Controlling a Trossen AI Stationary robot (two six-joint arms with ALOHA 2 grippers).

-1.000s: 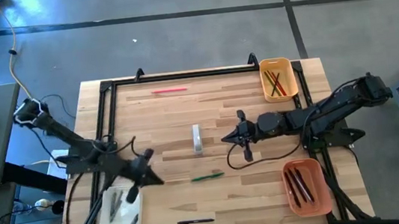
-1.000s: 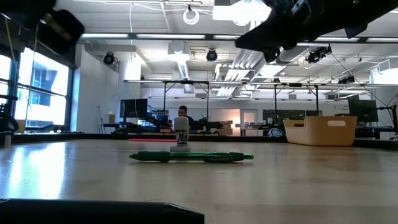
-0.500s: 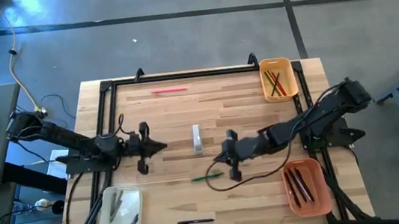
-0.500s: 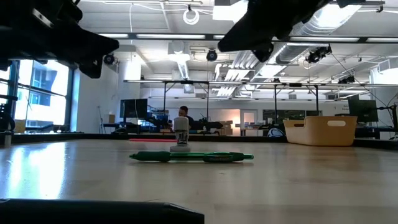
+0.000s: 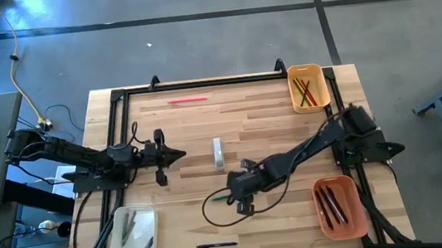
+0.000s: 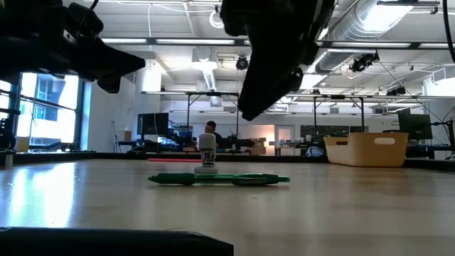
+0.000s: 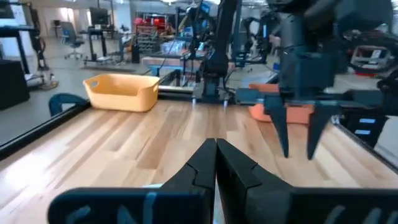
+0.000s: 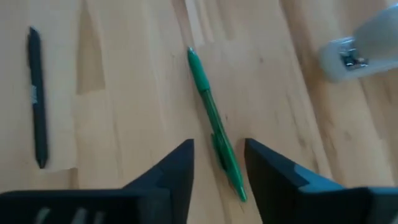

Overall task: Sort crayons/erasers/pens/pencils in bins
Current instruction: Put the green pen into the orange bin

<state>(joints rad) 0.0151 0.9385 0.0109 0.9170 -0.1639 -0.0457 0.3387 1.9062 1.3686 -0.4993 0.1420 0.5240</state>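
Note:
A green pen lies flat on the wooden table, also showing in the low view and the right wrist view. My right gripper hovers open above it, its two fingers standing on either side of the pen's near half without touching; in the low view it is well above the table. My left gripper is shut and empty at mid-left, its fingertips together. A black pen lies near the front edge. A red pencil lies at the far side.
A small white upright item stands at the table's middle. The cream-white bin with dark pens is at front left. The orange bin is at front right. The yellow-orange bin with pencils is at far right.
My right gripper has gone toward the table's left and near edge and come over the green pen. My left gripper has gone from over the cream-white bin toward the far edge and a little right, and now hovers at mid-left. The pens and pencils have stayed put.

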